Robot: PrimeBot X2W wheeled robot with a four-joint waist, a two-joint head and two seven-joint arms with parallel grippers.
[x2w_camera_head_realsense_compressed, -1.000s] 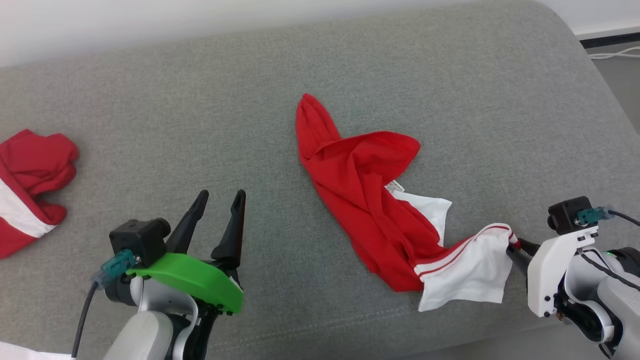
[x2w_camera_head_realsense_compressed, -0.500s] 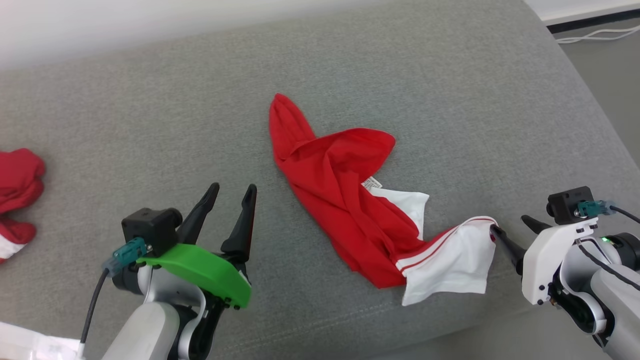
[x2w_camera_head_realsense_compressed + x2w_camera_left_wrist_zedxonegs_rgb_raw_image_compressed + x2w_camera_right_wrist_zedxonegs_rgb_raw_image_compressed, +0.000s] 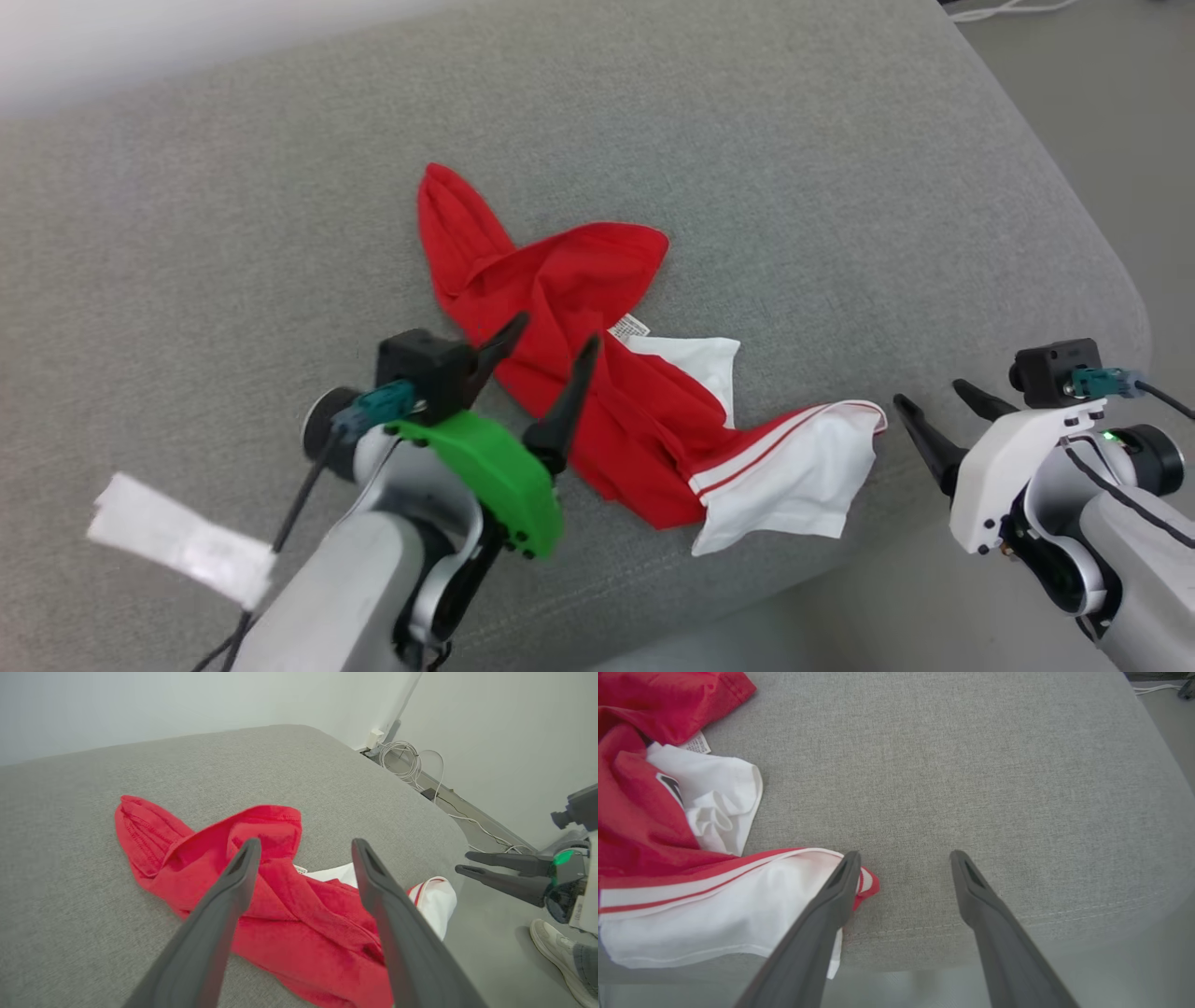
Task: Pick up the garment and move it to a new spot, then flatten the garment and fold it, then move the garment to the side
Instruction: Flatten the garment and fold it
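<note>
The garment lies crumpled on the grey cushion, red with a white part and red stripes. Its long axis goes from the red tip, far left, to the white end near my right gripper. This one and my left gripper are wide open, empty.

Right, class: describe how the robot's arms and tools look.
The forearms are pale grey. The left tool and right tool each have two long, dark, tapered fingers. A green cover caps the left wrist, a white cover the right. Both carry a black camera box with a teal plug.
</note>
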